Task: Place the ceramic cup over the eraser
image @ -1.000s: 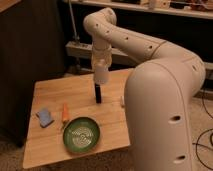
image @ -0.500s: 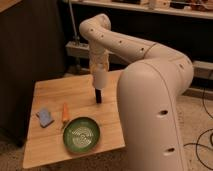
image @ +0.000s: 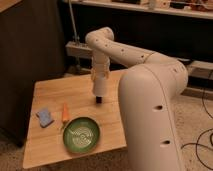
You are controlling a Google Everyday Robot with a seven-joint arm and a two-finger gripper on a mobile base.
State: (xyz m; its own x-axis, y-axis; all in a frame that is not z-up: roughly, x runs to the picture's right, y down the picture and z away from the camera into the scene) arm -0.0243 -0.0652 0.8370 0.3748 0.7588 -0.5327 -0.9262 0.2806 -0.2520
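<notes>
My gripper hangs straight down from the white arm over the back middle of the wooden table. A small slim black block, the eraser, stands upright on the table right under the gripper. A whitish tapered shape sits at the arm's end just above the dark part. I cannot tell whether it is the ceramic cup or part of the wrist. No cup shows anywhere else on the table.
A green plate lies at the table's front. An orange stick and a blue pad lie at the left. My white body fills the right side. A dark cabinet stands at the left.
The gripper has sunk a little toward the table over the black block. My white body takes up slightly less of the right side of the view.
</notes>
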